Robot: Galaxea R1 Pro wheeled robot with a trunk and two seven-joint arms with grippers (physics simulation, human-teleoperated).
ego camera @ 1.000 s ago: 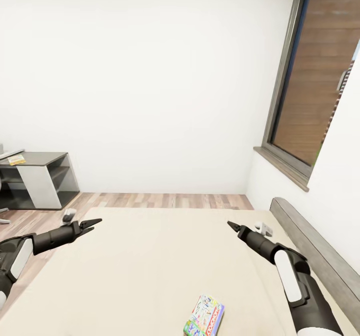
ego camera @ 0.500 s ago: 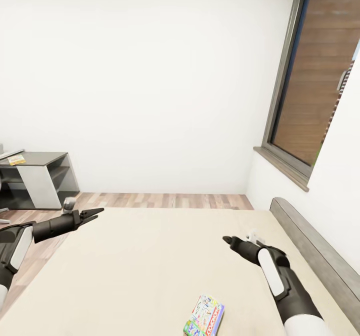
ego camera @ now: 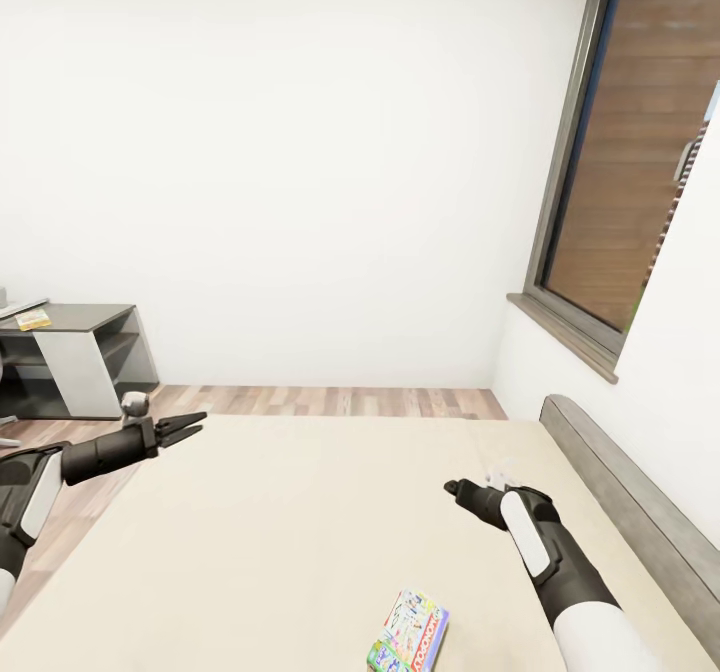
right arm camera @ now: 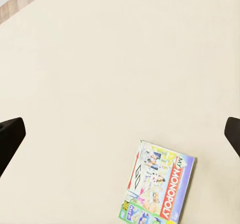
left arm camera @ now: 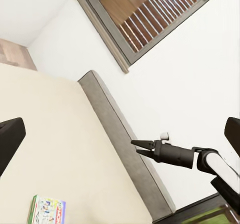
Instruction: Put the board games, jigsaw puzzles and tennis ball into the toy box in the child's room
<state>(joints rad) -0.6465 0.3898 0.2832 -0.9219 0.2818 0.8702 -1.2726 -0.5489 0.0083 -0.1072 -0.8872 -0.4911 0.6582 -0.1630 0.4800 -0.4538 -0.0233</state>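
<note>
A colourful "Monopoly" board game [ego camera: 410, 634] lies flat on the beige mattress of the bed [ego camera: 300, 522], near its front edge. My right gripper [ego camera: 452, 489] hovers open above the mattress, up and to the right of the box. The right wrist view looks down on the board game [right arm camera: 157, 186] between its spread fingertips [right arm camera: 10, 134]. My left gripper [ego camera: 195, 422] is open over the bed's left edge, holding nothing. Its wrist view takes in the right gripper [left arm camera: 136, 146], the board game [left arm camera: 47, 210] and the grey headboard [left arm camera: 120, 134].
The grey headboard [ego camera: 630, 492] runs along the right wall under a tall dark-framed window [ego camera: 640, 152]. A dark grey shelf unit [ego camera: 90, 357] with a small yellow item [ego camera: 33, 320] on top stands at the far left. Wood-plank floor [ego camera: 330, 400] lies beyond the bed.
My right arm has drawn back and dropped lower over the mattress, turning its gripper downward. My left gripper has risen slightly. The Monopoly box has not moved.
</note>
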